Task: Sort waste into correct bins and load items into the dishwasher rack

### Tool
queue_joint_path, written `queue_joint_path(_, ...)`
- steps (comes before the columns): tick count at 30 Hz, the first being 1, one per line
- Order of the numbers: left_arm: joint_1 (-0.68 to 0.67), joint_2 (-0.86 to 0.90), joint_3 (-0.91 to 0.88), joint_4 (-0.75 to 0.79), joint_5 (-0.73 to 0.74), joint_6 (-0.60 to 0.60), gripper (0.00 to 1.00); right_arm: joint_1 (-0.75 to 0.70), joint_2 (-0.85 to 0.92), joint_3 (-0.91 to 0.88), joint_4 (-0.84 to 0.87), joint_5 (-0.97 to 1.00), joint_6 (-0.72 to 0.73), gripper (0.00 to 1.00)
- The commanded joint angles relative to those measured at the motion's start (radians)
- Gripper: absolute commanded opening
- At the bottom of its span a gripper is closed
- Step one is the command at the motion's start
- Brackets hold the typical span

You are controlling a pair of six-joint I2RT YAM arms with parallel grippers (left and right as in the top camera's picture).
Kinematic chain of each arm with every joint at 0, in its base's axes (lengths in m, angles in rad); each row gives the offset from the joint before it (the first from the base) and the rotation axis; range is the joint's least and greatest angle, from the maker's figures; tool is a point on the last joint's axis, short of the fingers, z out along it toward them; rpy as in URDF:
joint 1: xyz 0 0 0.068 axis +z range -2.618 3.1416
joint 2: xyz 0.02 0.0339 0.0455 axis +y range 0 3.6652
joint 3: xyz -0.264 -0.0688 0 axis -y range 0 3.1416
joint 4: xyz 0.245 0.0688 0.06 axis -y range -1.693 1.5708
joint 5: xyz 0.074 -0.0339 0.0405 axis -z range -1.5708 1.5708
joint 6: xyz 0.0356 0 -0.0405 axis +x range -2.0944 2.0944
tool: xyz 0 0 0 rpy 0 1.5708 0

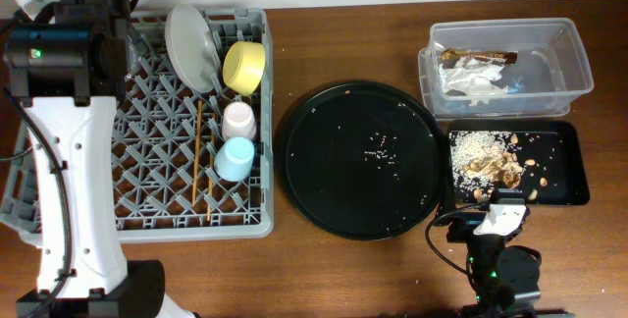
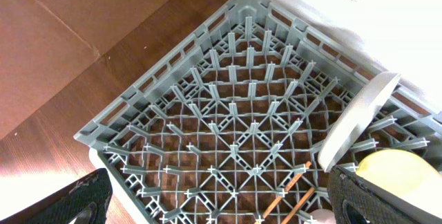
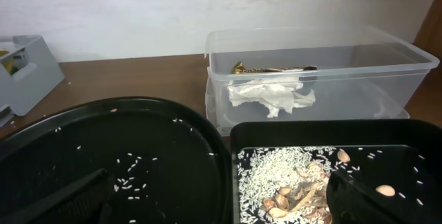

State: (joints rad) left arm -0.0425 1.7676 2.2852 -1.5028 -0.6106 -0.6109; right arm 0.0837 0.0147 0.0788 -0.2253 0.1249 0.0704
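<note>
Right pincer (image 3: 221, 200) gapes before rice (image 3: 266, 175) in shallow black tray (image 3: 311, 131).

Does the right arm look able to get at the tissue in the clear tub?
Probably yes: the tub is open-topped, and only the low black tray lies between the right gripper and the tissue.

White left arm (image 1: 61, 181), black joints (image 1: 74, 53), green light (image 1: 37, 53)

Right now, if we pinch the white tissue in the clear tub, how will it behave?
The tissue looks thin and crumpled: probably floppy, very light. The brown wrapper lies close behind it, so it may drag along.
</note>
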Motion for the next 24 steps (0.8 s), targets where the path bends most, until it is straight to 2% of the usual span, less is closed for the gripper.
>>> queue_joint_path(1,0.005,0.005,0.003,0.001,-0.014,-0.006,0.99,-0.006,-0.011,-0.012,0.006,-0.013,-0.01,0.98)
queue_joint_path(22,0.005,0.005,0.003,-0.005,-0.015,-0.006,0.99,-0.006,-0.011,-0.012,0.006,-0.013,-0.01,0.98)
queue_joint_path(24,0.004,0.001,0.003,-0.007,-0.051,0.002,0.99,-0.006,-0.011,-0.012,0.006,-0.013,-0.01,0.98)
